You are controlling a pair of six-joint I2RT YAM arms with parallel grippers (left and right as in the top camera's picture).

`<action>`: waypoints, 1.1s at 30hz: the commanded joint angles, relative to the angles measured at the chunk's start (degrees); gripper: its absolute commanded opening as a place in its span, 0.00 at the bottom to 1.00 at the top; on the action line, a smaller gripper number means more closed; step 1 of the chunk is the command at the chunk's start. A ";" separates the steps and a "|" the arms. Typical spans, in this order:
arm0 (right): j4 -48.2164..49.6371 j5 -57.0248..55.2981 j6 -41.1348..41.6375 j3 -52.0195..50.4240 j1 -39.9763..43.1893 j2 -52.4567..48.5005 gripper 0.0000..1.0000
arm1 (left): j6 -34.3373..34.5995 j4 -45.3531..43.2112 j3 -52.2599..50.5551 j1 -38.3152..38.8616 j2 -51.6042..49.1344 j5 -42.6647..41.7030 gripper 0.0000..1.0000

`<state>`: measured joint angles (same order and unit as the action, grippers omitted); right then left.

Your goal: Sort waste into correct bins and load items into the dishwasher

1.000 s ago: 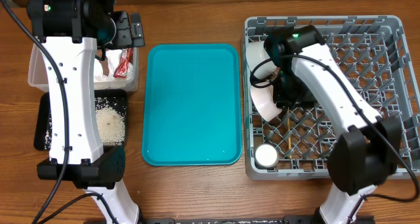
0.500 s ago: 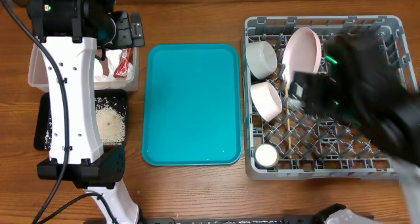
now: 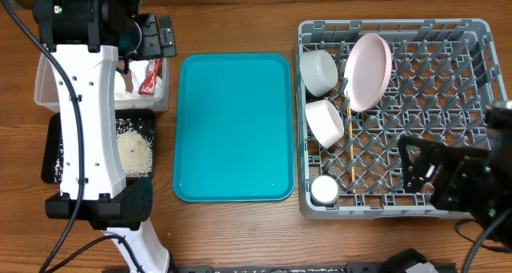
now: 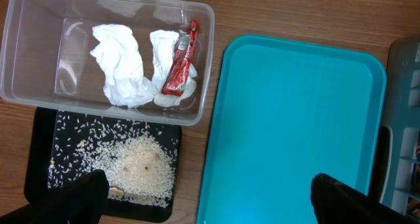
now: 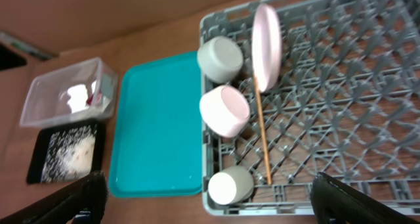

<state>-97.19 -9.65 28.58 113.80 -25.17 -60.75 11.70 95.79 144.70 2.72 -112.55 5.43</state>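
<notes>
The grey dishwasher rack (image 3: 448, 57) holds a pale-pink plate (image 3: 368, 71) standing on edge, two white bowls (image 3: 318, 71) (image 3: 326, 121), a small white cup (image 3: 324, 190) and a wooden chopstick (image 3: 350, 145). My right gripper (image 3: 418, 170) hovers open above the rack's front right part, holding nothing. The right wrist view shows the plate (image 5: 267, 46), cup (image 5: 230, 186) and chopstick (image 5: 262, 135). My left gripper (image 4: 209, 184) is open and empty, high above the bins. The clear tub (image 4: 39, 92) contains white napkins (image 4: 121, 66) and the red wrapper (image 4: 180, 60). Rice (image 4: 138, 168) lies in the black tray (image 4: 39, 152).
A teal serving tray (image 3: 232, 125) lies bare between the bins and the rack. The left arm's white body (image 3: 84, 105) covers part of the tub and black tray in the overhead view. Wooden tabletop surrounds everything.
My right gripper has opened and pulled back from the rack's middle to above its right side. The pink plate it was at now stands free in the rack. The left arm is still.
</notes>
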 commanded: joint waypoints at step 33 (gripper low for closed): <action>88.19 11.56 -14.05 -98.95 24.92 51.08 1.00 | 0.55 -0.20 1.18 -0.13 1.20 0.55 1.00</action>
<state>-12.40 0.34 15.27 20.36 -0.45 -13.47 11.70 95.77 144.70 2.72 -112.55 5.45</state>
